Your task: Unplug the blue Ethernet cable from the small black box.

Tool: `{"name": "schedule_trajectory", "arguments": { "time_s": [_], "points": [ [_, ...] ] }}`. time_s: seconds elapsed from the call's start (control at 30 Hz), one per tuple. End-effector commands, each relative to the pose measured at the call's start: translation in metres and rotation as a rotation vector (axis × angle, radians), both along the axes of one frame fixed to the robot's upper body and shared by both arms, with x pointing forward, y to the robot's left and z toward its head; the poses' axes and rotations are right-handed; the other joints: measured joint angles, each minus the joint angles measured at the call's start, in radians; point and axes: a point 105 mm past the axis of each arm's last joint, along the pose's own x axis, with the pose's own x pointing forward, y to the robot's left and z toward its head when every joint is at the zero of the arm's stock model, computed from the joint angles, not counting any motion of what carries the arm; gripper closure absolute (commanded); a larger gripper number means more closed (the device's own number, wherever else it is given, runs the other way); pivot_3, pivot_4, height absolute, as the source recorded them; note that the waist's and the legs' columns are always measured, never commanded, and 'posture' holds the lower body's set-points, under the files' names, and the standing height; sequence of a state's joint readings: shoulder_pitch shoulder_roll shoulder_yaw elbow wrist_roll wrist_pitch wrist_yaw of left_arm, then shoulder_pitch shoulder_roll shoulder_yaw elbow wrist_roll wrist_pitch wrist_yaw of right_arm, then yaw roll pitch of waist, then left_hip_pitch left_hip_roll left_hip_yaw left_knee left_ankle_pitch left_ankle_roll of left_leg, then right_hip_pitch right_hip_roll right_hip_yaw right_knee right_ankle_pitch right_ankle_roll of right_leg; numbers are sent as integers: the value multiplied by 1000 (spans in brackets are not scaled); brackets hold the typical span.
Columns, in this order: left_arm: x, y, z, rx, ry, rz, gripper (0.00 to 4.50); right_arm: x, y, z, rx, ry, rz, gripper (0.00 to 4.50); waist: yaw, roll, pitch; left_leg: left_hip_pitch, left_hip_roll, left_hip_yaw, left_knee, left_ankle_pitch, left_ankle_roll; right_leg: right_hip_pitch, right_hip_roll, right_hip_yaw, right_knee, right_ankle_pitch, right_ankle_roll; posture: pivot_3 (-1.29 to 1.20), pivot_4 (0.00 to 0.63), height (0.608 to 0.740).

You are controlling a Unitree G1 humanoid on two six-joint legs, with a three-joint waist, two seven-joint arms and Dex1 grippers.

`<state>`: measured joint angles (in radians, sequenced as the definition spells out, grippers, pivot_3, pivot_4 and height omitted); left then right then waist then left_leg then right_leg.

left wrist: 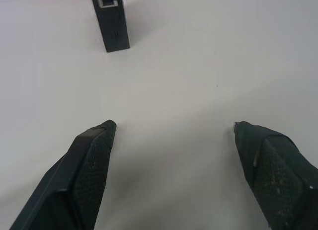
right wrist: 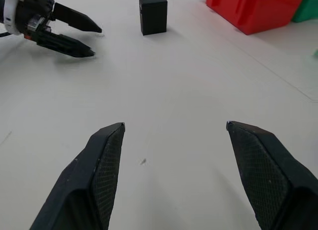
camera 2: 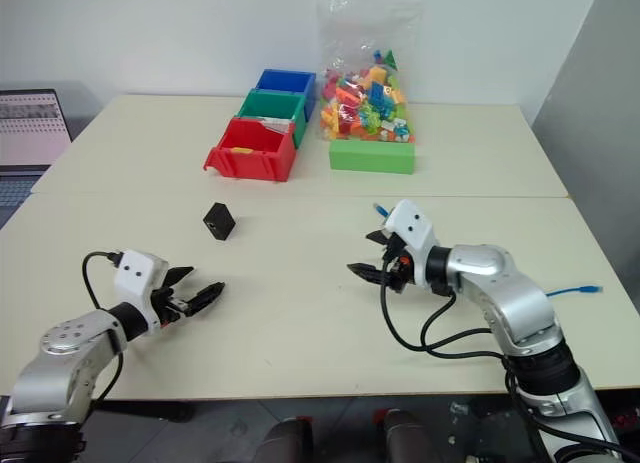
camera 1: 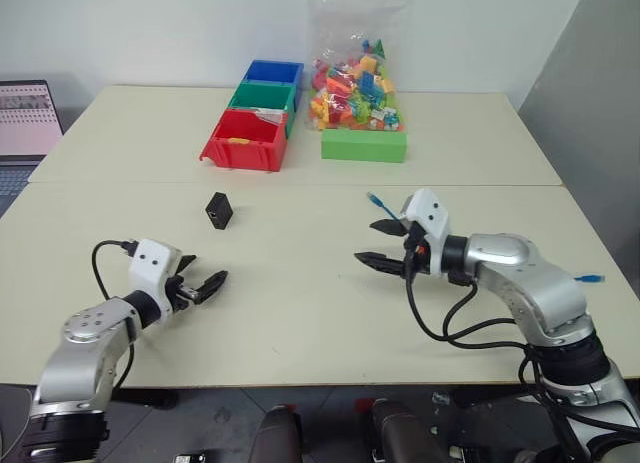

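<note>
The small matte-black squarish plastic box [camera 1: 219,210] is sitting alone on the cream tabletop [camera 1: 300,313], with no cord in its port. The thin bright-blue Ethernet cable [camera 1: 377,200] is showing one end beyond the box, peeking up just behind the right gripper [camera 1: 381,242], and another blue stretch is lying far past that, by the tabletop's edge. So I'm judging the unplugging itself as done.

Left gripper [camera 1: 208,281] is hovering on the near side of the box, fingers spread and grasping nothing. Right gripper is sitting well apart from the box too, fingers likewise released and empty, as its wrist view confirms.

Risks from here: the loose cable is running close by the right arm, and a sweep of that arm could be snagging it and dragging it off the tabletop. The box is light and standing on a narrow edge, so a nudge from the left fingers could be tipping it or sliding it.

Counting: one black box, one blue cable, two grippers. Beyond the box, three plastic bins [camera 1: 246,141] in a row, one red, one green, one blue. One clear bag of coloured toy bricks [camera 1: 358,83] and one flat green block [camera 1: 364,145] beside them.
</note>
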<state>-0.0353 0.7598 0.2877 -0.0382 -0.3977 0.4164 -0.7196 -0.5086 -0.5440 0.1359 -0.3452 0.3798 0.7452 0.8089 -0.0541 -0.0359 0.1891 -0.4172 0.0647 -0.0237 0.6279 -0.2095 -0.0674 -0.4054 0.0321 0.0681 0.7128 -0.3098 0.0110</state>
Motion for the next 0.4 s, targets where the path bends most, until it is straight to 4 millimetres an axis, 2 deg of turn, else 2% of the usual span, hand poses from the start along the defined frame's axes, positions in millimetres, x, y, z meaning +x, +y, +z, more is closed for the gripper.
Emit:
{"name": "schedule_trajectory", "arguments": {
  "time_s": [0.03, 0.17, 0.4],
  "points": [
    [-7, 6, 47, 39, -77, -75, 472, -5, -19, 21, 36, -44, 25, 1039, 2, 0, 0, 0, 0, 0, 0, 0, 0, 0, 0, 0, 0, 0, 0, 0, 150, 740],
    [-14, 6, 67, 36, -63, -128, 472, -2, -36, 26, 31, -38, 14, 1039, 0, 0, 0, 0, 0, 1, 0, 0, 0, 0, 0, 0, -1, 0, 0, 0, 150, 740],
    [-16, 2, 78, 31, -59, -159, 472, 2, -43, 28, 22, -48, 4, 1039, -1, 1, 0, 0, 0, 1, 0, 0, 0, 0, 0, 1, -1, 0, 0, 0, 150, 740]
  ]
}}
